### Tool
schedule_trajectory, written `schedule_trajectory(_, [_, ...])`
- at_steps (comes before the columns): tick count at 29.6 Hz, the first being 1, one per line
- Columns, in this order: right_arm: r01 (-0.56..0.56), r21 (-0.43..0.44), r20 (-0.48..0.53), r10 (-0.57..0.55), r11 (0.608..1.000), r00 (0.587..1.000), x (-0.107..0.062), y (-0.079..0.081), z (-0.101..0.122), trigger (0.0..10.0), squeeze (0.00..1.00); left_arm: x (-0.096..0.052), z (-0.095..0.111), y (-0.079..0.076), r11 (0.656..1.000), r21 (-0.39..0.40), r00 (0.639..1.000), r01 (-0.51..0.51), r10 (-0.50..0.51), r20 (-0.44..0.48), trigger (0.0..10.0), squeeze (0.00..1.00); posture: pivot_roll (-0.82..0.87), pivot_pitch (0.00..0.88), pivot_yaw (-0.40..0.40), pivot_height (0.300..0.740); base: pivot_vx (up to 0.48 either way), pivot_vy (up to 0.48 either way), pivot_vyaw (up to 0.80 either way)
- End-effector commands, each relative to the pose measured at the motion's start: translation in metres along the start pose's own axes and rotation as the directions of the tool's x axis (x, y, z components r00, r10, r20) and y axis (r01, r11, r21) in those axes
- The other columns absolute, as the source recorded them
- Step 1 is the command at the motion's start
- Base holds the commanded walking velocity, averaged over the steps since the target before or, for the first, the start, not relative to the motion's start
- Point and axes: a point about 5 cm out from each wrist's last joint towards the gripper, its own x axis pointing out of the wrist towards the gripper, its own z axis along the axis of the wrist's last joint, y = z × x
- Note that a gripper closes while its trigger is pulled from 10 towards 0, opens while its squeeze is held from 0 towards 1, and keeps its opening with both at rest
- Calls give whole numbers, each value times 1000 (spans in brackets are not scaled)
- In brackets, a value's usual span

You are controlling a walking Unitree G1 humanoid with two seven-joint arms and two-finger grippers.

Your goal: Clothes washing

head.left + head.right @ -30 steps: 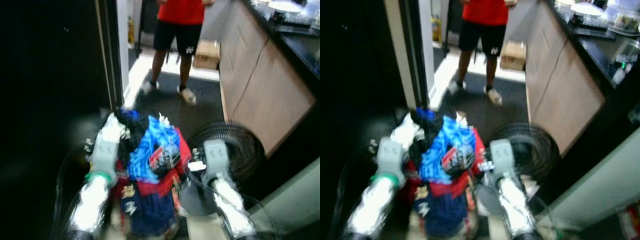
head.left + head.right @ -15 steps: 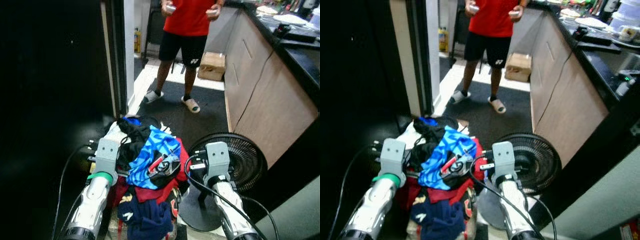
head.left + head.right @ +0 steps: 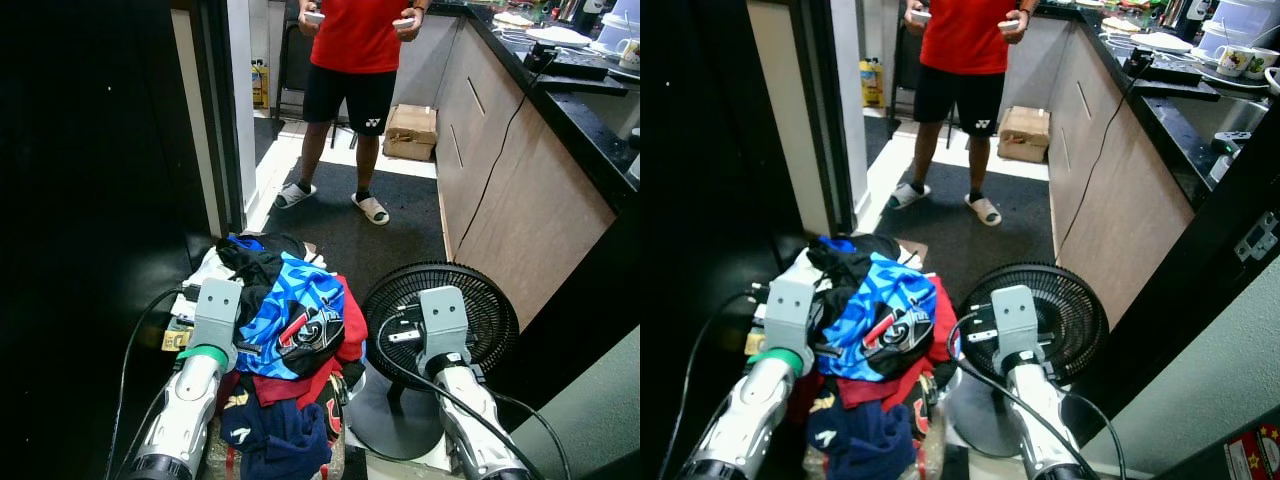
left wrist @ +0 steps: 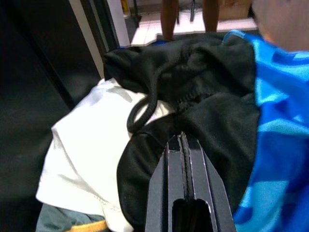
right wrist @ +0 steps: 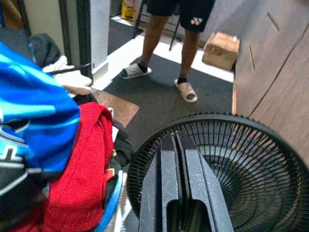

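The robot has a heaped load of clothes [image 3: 290,340] resting in front of it, so the step in hand looks like picking up clothes for the washer, not loading yet.

The left hand [image 4: 182,145] has its 2 fingers pressed together with nothing between them, tips resting against a black garment [image 4: 207,116] on the pile, with a white one [image 4: 82,145] just beside it. The blue shirt [image 3: 295,305] sits on top, a red garment [image 3: 345,330] under it toward the right side, and dark navy [image 3: 280,440] at the near end of the heap.

The right hand [image 5: 177,145] is also closed and empty, held just beside the red cloth, pointing over a black floor fan [image 3: 440,320] that stands on the floor close by.

A person [image 3: 350,60] stands in the passage ahead, beside the worktop [image 3: 590,100].

No washer is in sight. The next move likely calls for picking up clothes from the pile and steering clear of the fan and its cable.
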Motion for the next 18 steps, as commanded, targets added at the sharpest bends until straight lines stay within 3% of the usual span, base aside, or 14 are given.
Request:
schedule_trajectory(1, [20,26,-8,-20,999,1000,1,-6,1,10000,0,2,1,0,1000,16,1000,1,-1,-5,10000,0,-10,27,-7,740,0,0,0])
schedule_trajectory(5, [38,98,-38,-34,995,999,2,-4,-5,10000,0,10,10,17,998,63,1000,5,-4,-3,10000,0,-7,33,42,740,0,0,0])
schedule_trajectory(12, [-15,75,-40,18,997,999,0,9,-7,10000,0,10,10,23,997,78,1000,16,-15,-13,10000,0,-8,35,53,740,0,0,0])
schedule_trajectory(14, [-55,59,-31,57,997,998,0,18,-5,10000,0,10,9,25,996,81,1000,22,-21,-21,10000,0,-9,37,53,740,0,0,0])
schedule_trajectory(16, [-120,59,-1,120,991,993,3,38,4,10000,0,12,9,20,997,76,999,36,-33,-32,10000,0,-15,43,40,740,0,0,0])
schedule_trajectory(18, [-133,64,7,133,989,991,4,43,7,10000,0,13,10,17,997,70,999,40,-38,-30,10000,0,-15,43,40,740,0,0,0])
